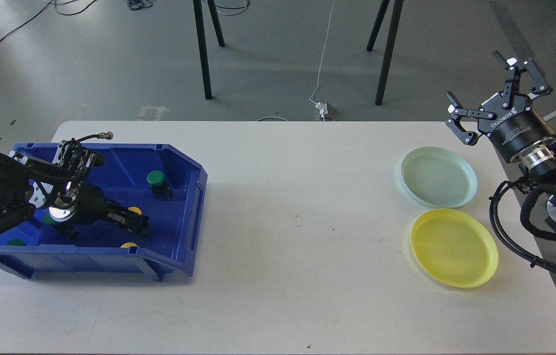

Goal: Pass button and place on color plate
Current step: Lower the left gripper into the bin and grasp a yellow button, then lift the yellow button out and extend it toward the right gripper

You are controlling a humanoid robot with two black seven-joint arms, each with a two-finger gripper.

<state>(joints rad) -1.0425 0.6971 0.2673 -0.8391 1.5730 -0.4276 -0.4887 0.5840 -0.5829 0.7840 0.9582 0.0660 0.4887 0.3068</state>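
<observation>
A blue bin (187,197) on the left of the table holds several buttons. A green button (156,177) stands near its right wall. Two more green ones (51,220) (14,242) lie at the left. A yellow button (128,244) sits by the front wall. Another yellow button (134,211) shows just behind my left gripper (139,228), which reaches low into the bin. Its dark fingers cannot be told apart. My right gripper (477,79) is open and empty, held up beyond the table's far right corner. A pale green plate (438,177) and a yellow plate (453,247) lie at the right.
The white table (288,256) stretches between bin and plates. Black stand legs (202,49) and a white cable (322,64) are on the floor behind it. My right arm's cables (504,231) hang by the table's right edge.
</observation>
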